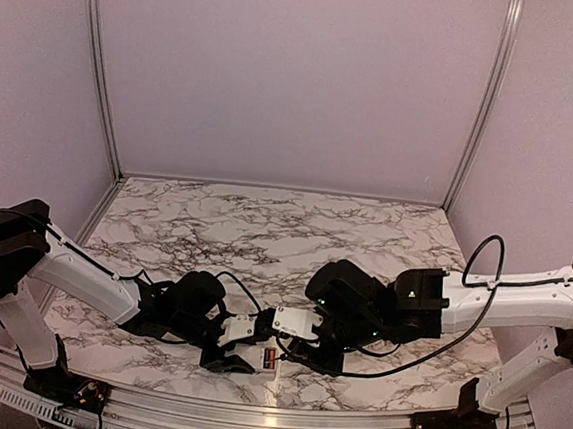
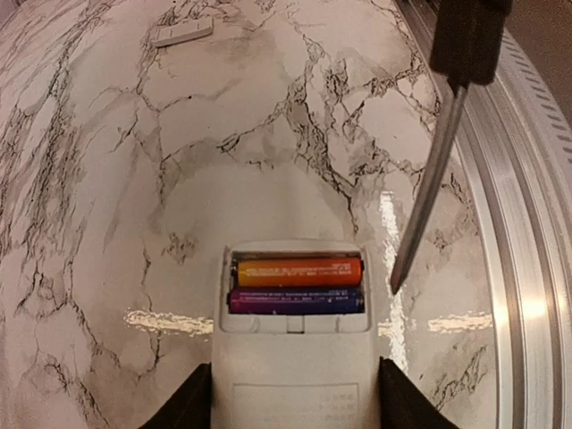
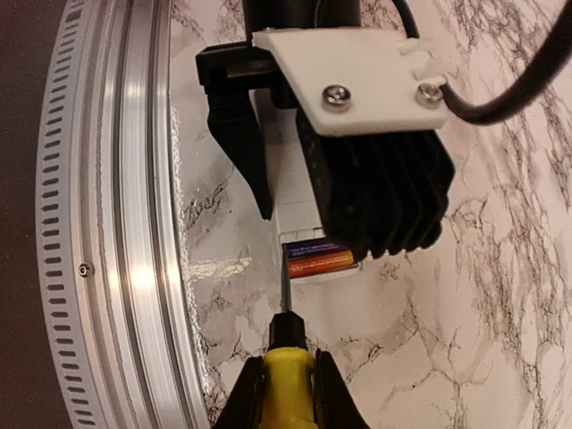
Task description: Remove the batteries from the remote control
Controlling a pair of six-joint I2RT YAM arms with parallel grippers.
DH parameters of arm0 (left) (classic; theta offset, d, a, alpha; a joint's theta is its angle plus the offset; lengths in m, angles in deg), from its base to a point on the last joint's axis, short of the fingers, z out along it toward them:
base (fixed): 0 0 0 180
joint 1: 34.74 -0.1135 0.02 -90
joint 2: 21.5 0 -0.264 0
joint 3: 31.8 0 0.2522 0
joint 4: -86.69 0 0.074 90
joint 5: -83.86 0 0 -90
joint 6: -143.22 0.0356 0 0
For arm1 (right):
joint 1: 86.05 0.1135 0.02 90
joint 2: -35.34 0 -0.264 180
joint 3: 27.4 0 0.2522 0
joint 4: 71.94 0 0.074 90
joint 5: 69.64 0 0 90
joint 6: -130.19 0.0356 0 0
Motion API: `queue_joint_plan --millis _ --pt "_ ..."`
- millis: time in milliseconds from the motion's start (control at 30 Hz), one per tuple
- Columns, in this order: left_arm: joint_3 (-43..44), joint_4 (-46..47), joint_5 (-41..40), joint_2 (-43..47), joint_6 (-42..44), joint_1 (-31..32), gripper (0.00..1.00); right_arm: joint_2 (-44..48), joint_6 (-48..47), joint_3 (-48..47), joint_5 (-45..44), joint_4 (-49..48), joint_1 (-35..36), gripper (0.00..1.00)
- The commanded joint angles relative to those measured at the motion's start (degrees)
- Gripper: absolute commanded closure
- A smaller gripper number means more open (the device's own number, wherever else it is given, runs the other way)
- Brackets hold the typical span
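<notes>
**Left wrist view: both cells seated, blade tip beside the open bay**

The left gripper [image 2: 295, 400] has its jaws partway apart, clamped on the sides of the flat white plastic remote control [image 2: 292, 357], which lies on the grey-veined marble tabletop [image 2: 107, 223] close to the ribbed aluminium rail [image 2: 527, 268] at the near edge. In the open compartment sit the two slim batteries [image 2: 298, 286], one orange and one dark purple, side by side and touching. The right gripper [image 3: 286, 407] is closed tight on the yellow-handled screwdriver [image 3: 286, 371]. The blade slants down to a tip just beside the compartment's edge, and it is on neither cell. Contact with the table cannot be judged. A small white cover plate [image 2: 183, 33] lies well apart.

The likely trouble is the prying. A thin tip on a round cell may skid off and gouge the plastic. It may also lever the slab up out of the side grip. A cell that pops free could roll toward the rail.
</notes>
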Motion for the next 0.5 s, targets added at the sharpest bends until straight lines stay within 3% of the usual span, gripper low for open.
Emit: queue_joint_plan --millis 0,467 --pt "1.20 3.24 1.73 -1.30 -1.81 -0.13 0.66 -1.29 -0.81 -0.26 0.00 -3.46 0.49 1.00" --pt "0.69 3.81 2.00 -1.50 -2.88 -0.13 0.68 -2.97 0.31 3.16 -1.72 -5.54 0.46 1.00"
